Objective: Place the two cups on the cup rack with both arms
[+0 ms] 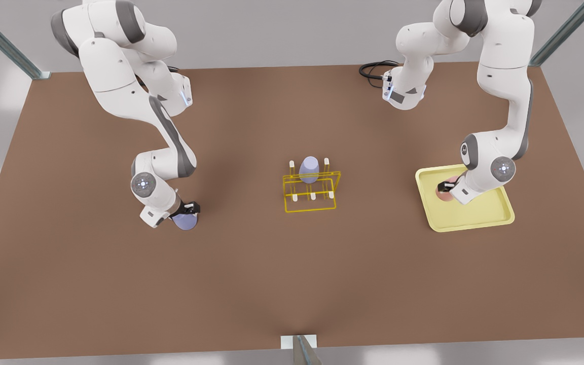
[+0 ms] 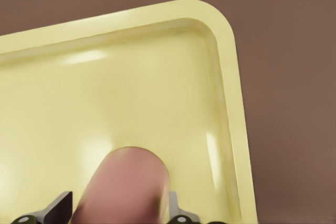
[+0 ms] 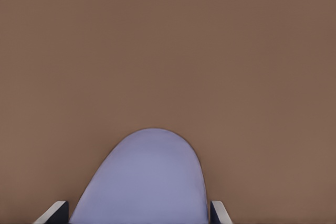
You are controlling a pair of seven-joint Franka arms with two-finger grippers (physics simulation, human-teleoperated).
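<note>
Listing contents: brown table (image 1: 271, 274), two white arms, one rack, one tray, three cups.
Left gripper (image 1: 448, 186): on the arm at the front view's right, lowered over the pale-yellow tray (image 1: 479, 218); fingers (image 2: 59, 209) stand either side of the salmon pink cup (image 1: 444, 191), close against its sides; whether they press it, cannot tell.
Salmon pink cup: on the tray floor, near the corner towards the rack; the wrist view shows it between the fingers with the tray's rounded rim (image 2: 231, 77) beyond.
Right gripper (image 1: 188, 208): on the arm at the front view's left, down at the table; fingers (image 3: 56, 212) flank the lavender cup (image 1: 186, 221), close at both sides; contact cannot be told.
Lavender cup: on bare table, well apart from the rack.
Cup rack (image 1: 311, 191): bright-yellow wire frame with cream pegs, mid-table between the two arms.
Third cup (image 1: 309, 169): lavender, seated upturned on the rack's far row, between two pegs.
Surroundings: black cable (image 1: 373, 70) at the far table edge; grey frame struts at the corners.
Obstructions: the left arm's wrist covers part of the pink cup in the front view.
Markings: no readable writing.
</note>
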